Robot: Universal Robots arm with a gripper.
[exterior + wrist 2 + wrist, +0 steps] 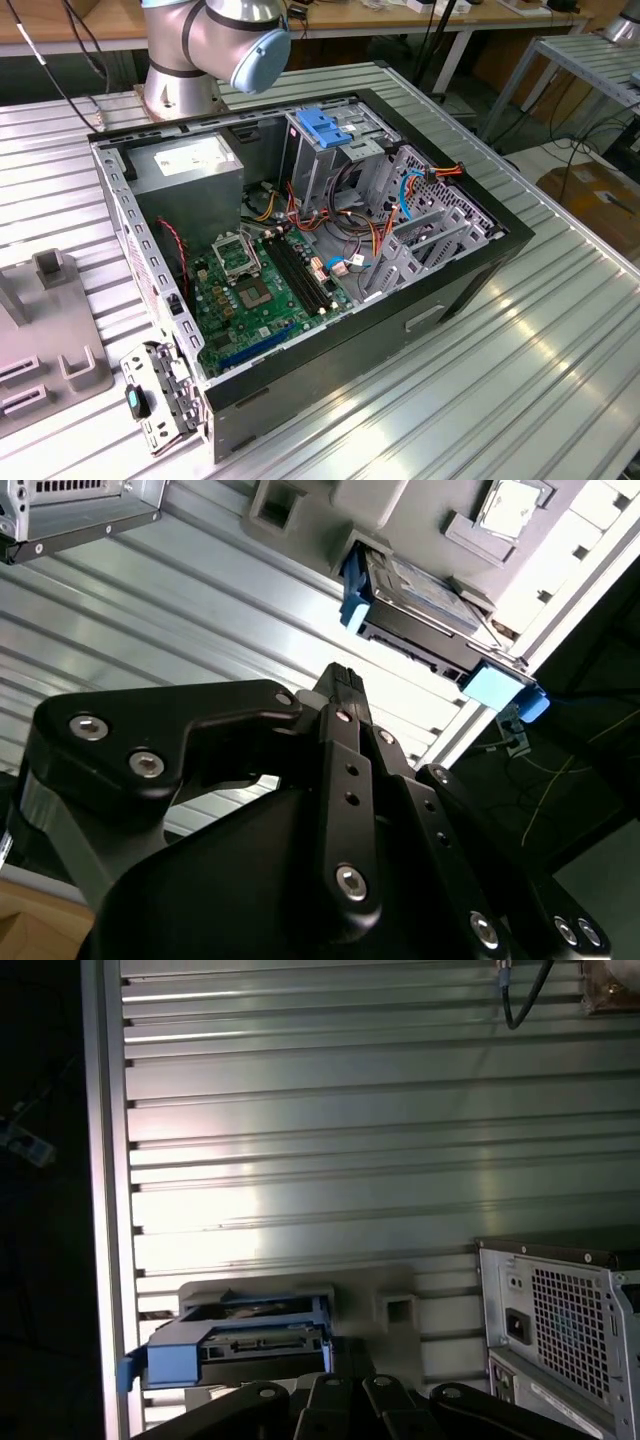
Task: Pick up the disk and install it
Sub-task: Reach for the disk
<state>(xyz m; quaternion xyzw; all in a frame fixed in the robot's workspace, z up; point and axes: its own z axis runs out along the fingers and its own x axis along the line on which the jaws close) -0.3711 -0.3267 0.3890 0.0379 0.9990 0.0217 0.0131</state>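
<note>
Hovering over the ribbed table [350, 1160], the gripper [340, 685] is near the disk [415, 605], seated in a grey holder [395, 1295]; the gripper is shut on nothing.

Count by kind:

- Disk [240, 1345]: one, the same disk [420, 592] appearing in both wrist views.
- Grey holder [395, 1305]: one.
- Open computer case [420, 325]: one.
- Inside the case, in the exterior view:
  - Power supply [190, 165]: one.
  - Motherboard [250, 300]: one.
  - Drive cage [320, 165]: one.
  - Blue latch piece [322, 125] on top of the cage: one.
- Robot arm [205, 45]: one.
- Ribbed metal desk [520, 370] carrying the case: one.
</note>
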